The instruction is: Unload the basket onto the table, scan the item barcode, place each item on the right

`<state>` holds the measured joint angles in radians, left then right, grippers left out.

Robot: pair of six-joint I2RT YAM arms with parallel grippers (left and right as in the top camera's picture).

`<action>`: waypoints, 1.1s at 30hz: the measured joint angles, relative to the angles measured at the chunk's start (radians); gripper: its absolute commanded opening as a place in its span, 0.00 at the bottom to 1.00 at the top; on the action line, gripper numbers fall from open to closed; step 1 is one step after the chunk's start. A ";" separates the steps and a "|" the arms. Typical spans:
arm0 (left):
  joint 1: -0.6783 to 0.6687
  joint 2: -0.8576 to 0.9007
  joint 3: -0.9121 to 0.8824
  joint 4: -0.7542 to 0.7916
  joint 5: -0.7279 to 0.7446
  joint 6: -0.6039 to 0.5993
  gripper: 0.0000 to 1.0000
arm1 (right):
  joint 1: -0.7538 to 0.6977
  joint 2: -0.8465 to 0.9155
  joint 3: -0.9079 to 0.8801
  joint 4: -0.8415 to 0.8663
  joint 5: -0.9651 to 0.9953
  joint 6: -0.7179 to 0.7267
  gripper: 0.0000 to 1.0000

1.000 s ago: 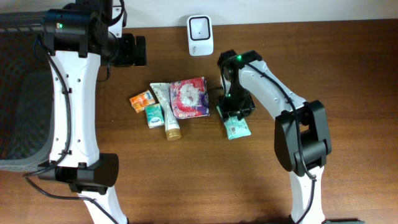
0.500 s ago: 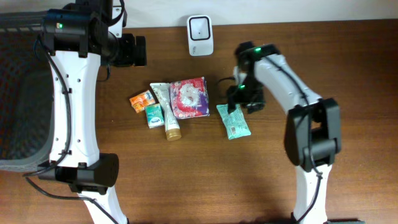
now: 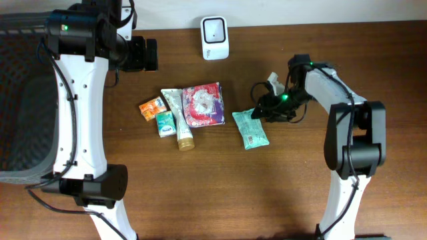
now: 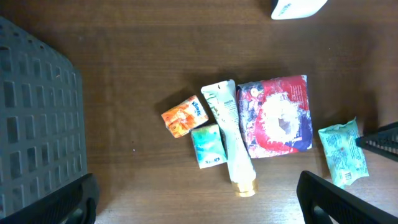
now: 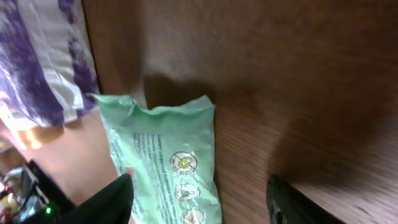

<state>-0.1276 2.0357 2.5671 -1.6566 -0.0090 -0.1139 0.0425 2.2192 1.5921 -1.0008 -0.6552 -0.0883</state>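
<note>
Over on the right side of the surface (image 3: 373, 67), the right pincer (image 3: 261, 111) was sitting right on top of the green wipes packet (image 3: 251, 128) a second ago. Now it's swung out to the right and come in low from the side, fingers apart and aimed at the packet's near edge, with nothing in them. The packet itself pretty much hasn't budged: it's flat on the wood, just right of the red and purple pouch (image 3: 202, 105) and well short of the scanner (image 3: 215, 29) at the back edge. So my read is that the first go from above didn't get a hold, and this is a re-approach for a side pinch. Nothing's been scanned yet; the packet has to be lifted before the barcode goes anywhere near the reader. The left pincer (image 3: 142, 53) hangs wide apart up at the back, uninvolved.
</note>
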 measured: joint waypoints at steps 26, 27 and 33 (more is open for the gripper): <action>0.000 0.000 0.000 0.000 0.000 0.000 0.99 | 0.100 -0.050 -0.169 0.218 -0.086 0.210 0.04; 0.000 0.000 0.000 0.000 0.000 0.000 0.99 | 0.105 -0.050 -0.169 0.220 -0.081 0.221 0.04; 0.000 0.000 0.000 0.000 0.000 0.000 0.99 | 0.106 -0.053 -0.169 0.220 -0.103 0.245 0.04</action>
<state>-0.1276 2.0357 2.5671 -1.6562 -0.0090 -0.1139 0.1486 2.1662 1.4227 -0.7803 -0.7578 0.1570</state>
